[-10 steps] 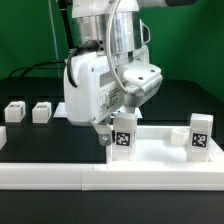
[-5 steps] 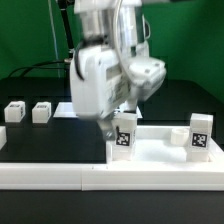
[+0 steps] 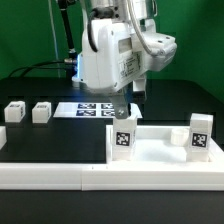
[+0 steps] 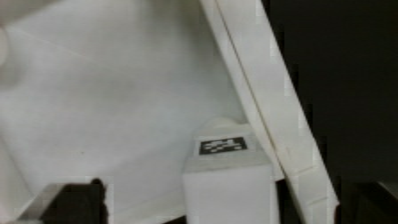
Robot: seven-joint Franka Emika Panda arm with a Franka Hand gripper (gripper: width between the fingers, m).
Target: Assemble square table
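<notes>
Risen since a second ago, the arm (image 3: 115,55) hangs above the upright leg (image 3: 123,137), jaws wide apart and empty; this leg stands at the corner of the square table slab (image 3: 160,150) on the exterior view's left. If only loosely seated, it could topple when brushed. Only the wrist view shows it hard against the rim (image 4: 254,80); only the exterior view shows two loose legs (image 3: 41,110) on the counter (image 3: 30,135).

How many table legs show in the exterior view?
4 legs: two loose on the table at the exterior view's left; two upright on the slab, one below the hand, one toward that view's right. Others may be hidden.
</notes>
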